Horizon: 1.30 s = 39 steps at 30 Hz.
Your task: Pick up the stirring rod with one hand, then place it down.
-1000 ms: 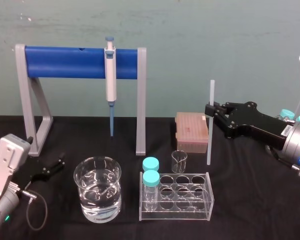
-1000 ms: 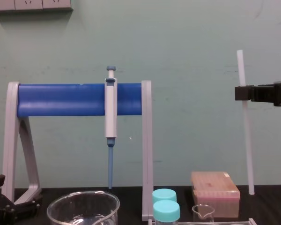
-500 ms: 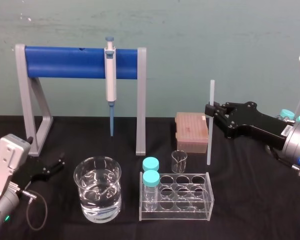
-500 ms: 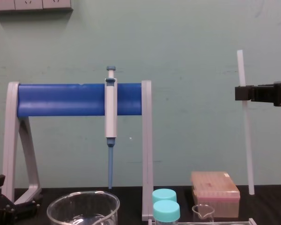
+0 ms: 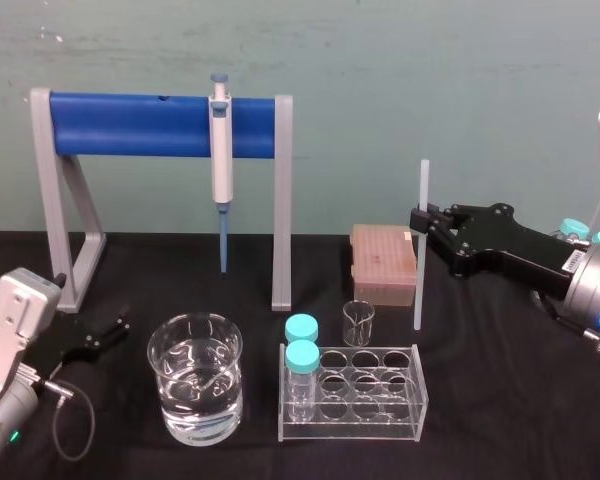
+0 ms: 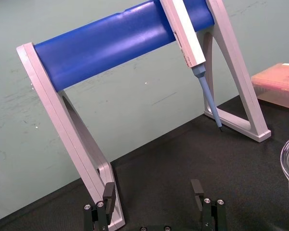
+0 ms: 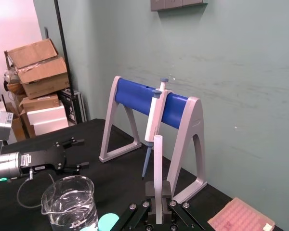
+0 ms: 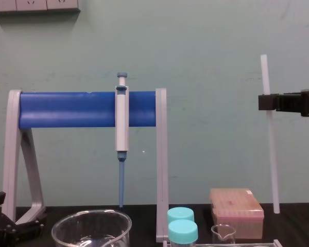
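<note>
The stirring rod [image 5: 420, 250] is a thin translucent-white stick held upright, just right of the pink tip box. My right gripper [image 5: 417, 222] reaches in from the right and is shut on it a third of the way down. From the chest the stirring rod [image 8: 270, 154] tilts slightly, clamped by the right gripper [image 8: 266, 102], its lower end close to the tabletop. In the right wrist view the stirring rod [image 7: 157, 163] rises between the jaws of the right gripper [image 7: 158, 195]. My left gripper [image 5: 100, 338] rests open on the table at the left, also seen as the left gripper [image 6: 152, 192].
A grey-and-blue pipette [image 5: 220, 140] hangs on the blue-barred stand [image 5: 130, 125] at the back. A water-filled beaker [image 5: 195, 390], a clear tube rack [image 5: 352, 392] with two blue-capped vials, a small beaker [image 5: 358, 322] and the pink tip box [image 5: 383, 262] stand in the middle.
</note>
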Motion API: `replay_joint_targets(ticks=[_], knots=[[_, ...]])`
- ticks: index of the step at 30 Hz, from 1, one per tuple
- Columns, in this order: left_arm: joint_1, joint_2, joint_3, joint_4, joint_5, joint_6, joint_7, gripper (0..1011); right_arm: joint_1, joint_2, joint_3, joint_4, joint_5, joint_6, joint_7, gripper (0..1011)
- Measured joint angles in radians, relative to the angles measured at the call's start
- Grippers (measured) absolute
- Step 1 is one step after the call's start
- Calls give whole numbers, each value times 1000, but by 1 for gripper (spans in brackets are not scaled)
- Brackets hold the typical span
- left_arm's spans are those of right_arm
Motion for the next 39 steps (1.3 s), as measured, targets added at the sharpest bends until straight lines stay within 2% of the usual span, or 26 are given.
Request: replay_joint_targets(ticks=[16, 27, 39], knots=[[0, 0, 0, 0, 0, 0, 0, 1005, -14, -24, 33, 33, -4, -26, 86, 69], [0, 0, 0, 0, 0, 0, 0, 1005, -21, -62, 20, 124, -25, -89, 162, 69], [0, 0, 0, 0, 0, 0, 0, 1005, -4, -93, 6, 182, -45, -105, 199, 69]])
